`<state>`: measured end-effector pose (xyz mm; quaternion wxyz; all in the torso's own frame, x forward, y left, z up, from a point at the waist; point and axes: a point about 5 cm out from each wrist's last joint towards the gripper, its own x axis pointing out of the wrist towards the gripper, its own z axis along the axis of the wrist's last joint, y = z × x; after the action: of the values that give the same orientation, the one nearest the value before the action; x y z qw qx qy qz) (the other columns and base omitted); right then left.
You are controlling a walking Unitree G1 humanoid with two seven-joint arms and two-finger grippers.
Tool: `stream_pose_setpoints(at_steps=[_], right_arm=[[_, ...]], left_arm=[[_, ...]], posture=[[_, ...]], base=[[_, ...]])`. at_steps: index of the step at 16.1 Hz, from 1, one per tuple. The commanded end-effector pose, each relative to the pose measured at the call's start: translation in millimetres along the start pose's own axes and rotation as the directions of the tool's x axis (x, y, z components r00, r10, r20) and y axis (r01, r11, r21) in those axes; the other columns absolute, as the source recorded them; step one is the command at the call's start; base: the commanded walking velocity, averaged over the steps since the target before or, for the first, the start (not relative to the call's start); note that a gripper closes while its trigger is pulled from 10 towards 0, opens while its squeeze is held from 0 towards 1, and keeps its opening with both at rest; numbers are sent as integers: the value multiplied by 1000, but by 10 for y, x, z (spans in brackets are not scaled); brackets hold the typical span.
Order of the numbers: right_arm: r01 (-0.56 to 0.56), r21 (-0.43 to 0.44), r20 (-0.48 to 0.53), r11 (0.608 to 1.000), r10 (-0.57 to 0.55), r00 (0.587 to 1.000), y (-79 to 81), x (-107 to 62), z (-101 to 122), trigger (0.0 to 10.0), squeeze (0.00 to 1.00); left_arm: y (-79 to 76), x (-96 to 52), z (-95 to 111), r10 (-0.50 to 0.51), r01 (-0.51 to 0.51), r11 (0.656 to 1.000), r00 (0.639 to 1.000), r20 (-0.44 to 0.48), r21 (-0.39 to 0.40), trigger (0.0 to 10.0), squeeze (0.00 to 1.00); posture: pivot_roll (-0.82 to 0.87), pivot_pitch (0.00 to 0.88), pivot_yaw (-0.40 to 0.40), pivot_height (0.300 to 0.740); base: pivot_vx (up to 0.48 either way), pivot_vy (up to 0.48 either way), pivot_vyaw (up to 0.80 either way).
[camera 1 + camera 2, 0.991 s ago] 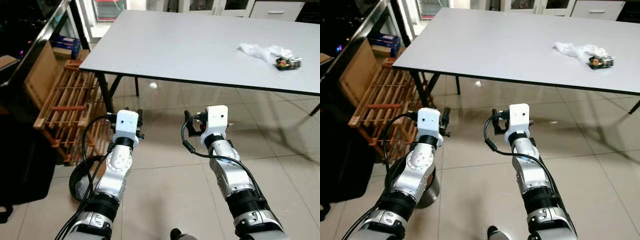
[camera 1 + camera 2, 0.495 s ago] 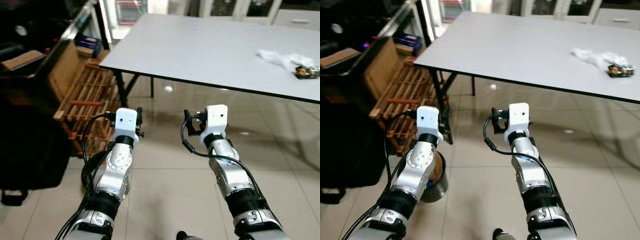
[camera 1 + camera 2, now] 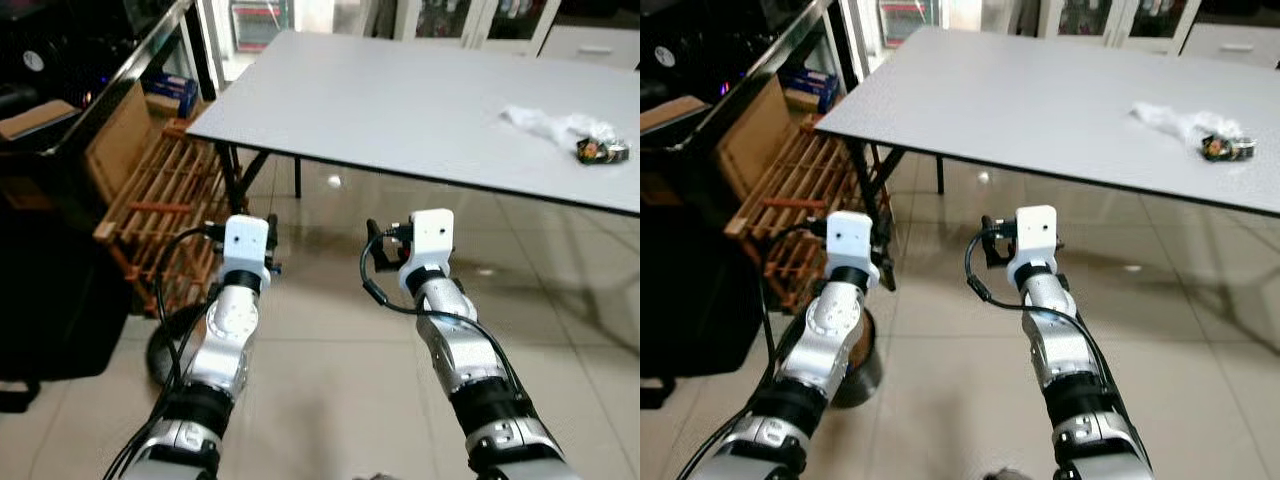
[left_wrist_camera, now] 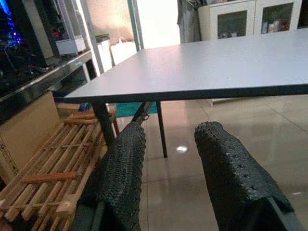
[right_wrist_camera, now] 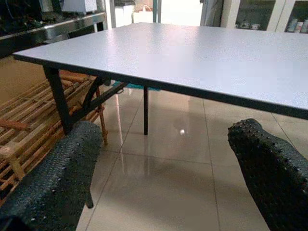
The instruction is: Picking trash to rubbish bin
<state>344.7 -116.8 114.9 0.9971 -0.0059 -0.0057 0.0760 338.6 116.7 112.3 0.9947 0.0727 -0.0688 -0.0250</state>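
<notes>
Reaching forward, left arm: silver, raised over the pale tiled floor (image 3: 330,380) in front of the body, short of the table edge.
Left end effector (image 4: 168,159): two black textured fingers (image 4: 122,178) stood moderately apart with nothing between them, aimed toward the tabletop edge.
Right end effector (image 5: 163,178): two black fingers (image 5: 53,183) spread wide and empty, held level with the left one, also short of the table.
Round dark metal bin (image 3: 862,362): sat on the floor beside and partly under the left forearm.
Slatted wooden rack (image 3: 160,215): leaned at the left, just beyond the bin, next to the black table leg.
Brown cardboard sheet (image 3: 105,150): stood against the rack's far side.
Large grey tabletop (image 3: 400,100): stretched ahead and to the right, below gripper height.
Crumpled white wrapper (image 3: 545,123): lay on the far right part of the tabletop, well apart from both end effectors.
Small dark packet of trash (image 3: 600,152): lay touching the wrapper's right end.
White cabinets (image 3: 580,15): stood behind the table.
</notes>
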Motion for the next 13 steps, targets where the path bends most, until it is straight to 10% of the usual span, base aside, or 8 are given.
stream_pose_setpoints(at_steps=[1,13], right_arm=[[6,-5,-5,1000,-6,1000,-29,-6,-16,10000,0],[-1,-14,-4,1000,1,1000,-41,-10,-13,10000,0]], left_arm=[[-45,-19,-27,-9,9,1000,1000,-12,2,10000,0],[-62,-34,-37,-4,4,1000,1000,-14,-1,10000,0]], posture=[[-53,76,26,740],[-58,63,19,740]], base=[[0,-480,0],[0,-343,0]])
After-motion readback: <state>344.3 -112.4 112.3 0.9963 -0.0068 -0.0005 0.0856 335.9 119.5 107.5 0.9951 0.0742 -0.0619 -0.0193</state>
